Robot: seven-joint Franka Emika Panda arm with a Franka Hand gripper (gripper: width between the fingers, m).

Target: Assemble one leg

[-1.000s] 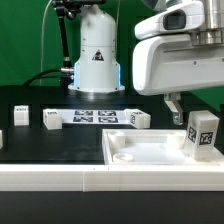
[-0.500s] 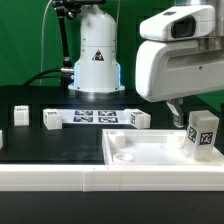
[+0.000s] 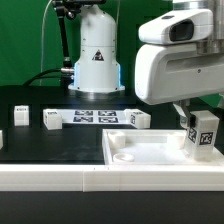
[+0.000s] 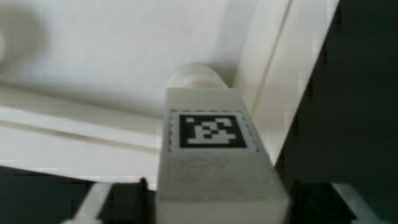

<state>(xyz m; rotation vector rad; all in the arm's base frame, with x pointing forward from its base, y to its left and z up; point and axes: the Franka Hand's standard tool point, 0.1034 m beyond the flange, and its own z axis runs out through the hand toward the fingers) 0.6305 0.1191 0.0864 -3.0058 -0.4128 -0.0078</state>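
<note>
On the black tabletop (image 3: 60, 145), before a green backdrop (image 3: 25, 40), lie three legs (image 3: 22, 117) (image 3: 50, 119) (image 3: 137, 119) and one marker board (image 3: 95, 117). The end effector (image 4: 215, 204) is closing around a fourth leg (image 3: 206, 131) on one white panel (image 3: 160, 142).

Upright leg (image 3: 204, 131) on tabletop (image 3: 150, 166) at the exterior view's right, marker board (image 3: 95, 117) behind tabletop, spare leg (image 3: 50, 120) left of board.
</note>
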